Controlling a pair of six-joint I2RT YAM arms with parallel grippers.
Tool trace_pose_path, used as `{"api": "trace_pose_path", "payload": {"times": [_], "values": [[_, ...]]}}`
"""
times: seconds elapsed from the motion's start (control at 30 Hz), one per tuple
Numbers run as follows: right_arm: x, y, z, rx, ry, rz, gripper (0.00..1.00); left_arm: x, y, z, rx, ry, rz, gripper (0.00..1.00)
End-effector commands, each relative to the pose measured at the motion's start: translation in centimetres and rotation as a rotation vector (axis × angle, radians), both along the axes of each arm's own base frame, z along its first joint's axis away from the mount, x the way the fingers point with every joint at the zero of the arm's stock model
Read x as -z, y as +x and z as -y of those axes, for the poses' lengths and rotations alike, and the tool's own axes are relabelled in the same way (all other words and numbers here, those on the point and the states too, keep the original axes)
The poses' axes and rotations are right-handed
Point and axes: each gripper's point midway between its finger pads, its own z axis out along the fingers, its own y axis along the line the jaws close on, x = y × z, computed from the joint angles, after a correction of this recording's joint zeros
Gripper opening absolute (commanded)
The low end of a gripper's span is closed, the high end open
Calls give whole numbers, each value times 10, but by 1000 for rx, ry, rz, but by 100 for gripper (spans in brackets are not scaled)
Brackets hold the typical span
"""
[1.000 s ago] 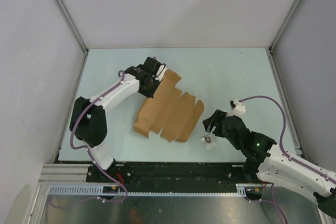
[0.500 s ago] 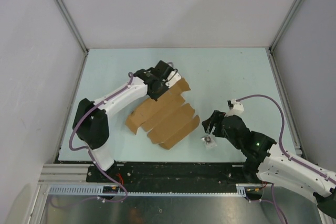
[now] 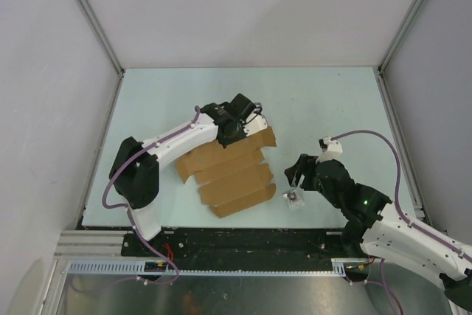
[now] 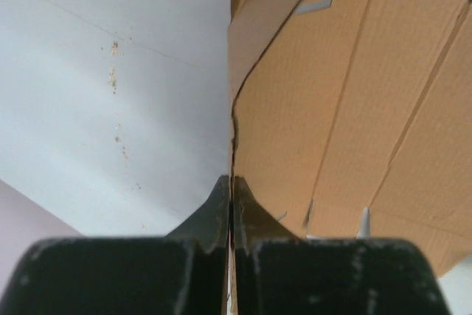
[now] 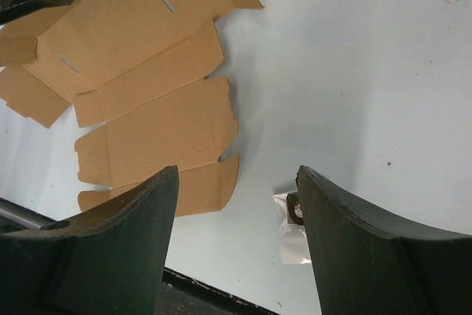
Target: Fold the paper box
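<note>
The paper box (image 3: 228, 169) is a flat brown die-cut cardboard sheet with flaps, lying near the table's front middle. It also shows in the right wrist view (image 5: 140, 86) and the left wrist view (image 4: 354, 101). My left gripper (image 3: 247, 122) is shut on the sheet's far edge; in the left wrist view (image 4: 231, 182) the cardboard edge runs between the closed fingertips. My right gripper (image 3: 297, 175) is open and empty, hovering just right of the sheet, its wide gap showing in the right wrist view (image 5: 236, 182).
A small clear packet with a dark piece inside (image 3: 293, 198) lies on the table below my right gripper, also in the right wrist view (image 5: 293, 226). The table's black front edge (image 3: 243, 237) is close in front of the sheet. White walls enclose the table.
My left gripper has swung right with the sheet's edge in it. The sheet has turned clockwise and slid toward the front. The right arm has barely moved.
</note>
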Motion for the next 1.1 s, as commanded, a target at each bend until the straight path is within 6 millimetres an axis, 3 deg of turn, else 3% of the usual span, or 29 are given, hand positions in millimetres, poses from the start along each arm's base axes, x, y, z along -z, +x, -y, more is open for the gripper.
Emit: {"api": "trace_pose_path", "payload": {"times": [0.0,0.2,0.37,0.6,0.77,0.83,0.9,0.93,0.97,1.0,1.03,1.07], "values": [[-29,16,-7,-55,-12,104,69,-21,2,31,126,-72,41,0],[-31,37,-19,-170,-51,121,66,-21,-6,35,136,-98,47,3],[-39,53,-10,-173,-33,139,66,-19,-10,39,132,-108,50,7],[-44,55,3,-172,-22,148,71,-33,-2,37,59,-120,109,30],[-49,58,-2,-223,-25,181,72,-71,12,24,-94,-149,242,50],[-61,65,-5,-242,-43,218,72,-102,14,15,-194,-220,321,57],[-60,74,-8,-266,-89,217,72,-121,10,10,-282,-313,353,65],[-71,80,-11,-271,-95,237,72,-143,5,1,-328,-375,393,67],[-76,84,-14,-284,-103,244,72,-151,3,-4,-375,-418,410,72],[-68,92,-19,-301,-121,215,72,-154,0,-13,-478,-497,413,74],[-83,98,-26,-330,-126,251,72,-168,-8,-19,-524,-582,423,75],[-84,104,-30,-350,-134,249,73,-172,-13,-21,-558,-646,410,76]]}}
